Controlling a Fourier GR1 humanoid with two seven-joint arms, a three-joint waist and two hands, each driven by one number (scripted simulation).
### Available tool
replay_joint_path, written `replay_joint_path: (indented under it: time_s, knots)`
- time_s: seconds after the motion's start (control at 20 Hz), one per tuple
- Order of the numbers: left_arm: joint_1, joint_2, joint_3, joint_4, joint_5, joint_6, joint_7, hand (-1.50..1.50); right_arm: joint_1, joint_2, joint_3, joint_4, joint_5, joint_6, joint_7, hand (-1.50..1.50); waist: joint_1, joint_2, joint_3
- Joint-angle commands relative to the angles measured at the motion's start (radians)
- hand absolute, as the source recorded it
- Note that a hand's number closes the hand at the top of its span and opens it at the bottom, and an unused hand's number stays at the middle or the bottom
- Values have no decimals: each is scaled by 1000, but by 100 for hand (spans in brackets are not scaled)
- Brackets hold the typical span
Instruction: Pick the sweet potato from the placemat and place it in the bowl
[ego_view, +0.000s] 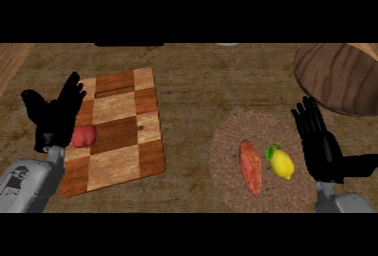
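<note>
Two black hands stand over a brown wooden counter (192, 85), one at each side, both holding nothing.

Left hand (53, 117): at the left, over the left edge of a checkered cutting board (122, 135); fingers straight and spread, pointing to the far side; grey forearm rising from the near left corner.

Right hand (319, 142): at the right, over the right edge of the placemat (229, 150); fingers straight and close together, pointing to the far side, thumb out to the right; not touching any item.

Placemat: round, woven, brownish, lying right of centre on the near part of the counter.

Sweet potato (251, 166): long, orange-red, lying lengthwise near-to-far on the placemat, left of its middle, well apart from the bowl.

Lemon (281, 164): yellow, with a small green leaf at its far end; on the placemat just right of the sweet potato, between it and the right hand.

Bowl (338, 77): dark wood, large, at the far right, partly cut off by the edge of view; just beyond the placemat.

Cutting board: light and dark wooden squares, handle slot at its far end, lying left of centre.

Red item (84, 136): small, rounded, on the board's left edge, partly hidden by the left hand; kind cannot be told.
</note>
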Motion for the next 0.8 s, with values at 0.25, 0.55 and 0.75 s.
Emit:
replay_joint_path:
  time_s: [0.25,0.55,0.75]
  knots:
    - [76,-16,118,-209,157,-175,-192,0,-130,-25,42,-78,11,-113,370,-150,24,-1,-11]
    - [133,-54,99,-191,205,-254,-213,0,-104,-79,155,79,409,-440,455,-150,14,5,-9]
    - [148,-40,129,-210,190,-255,-225,0,-162,-224,156,35,510,-394,568,-150,2,2,-9]
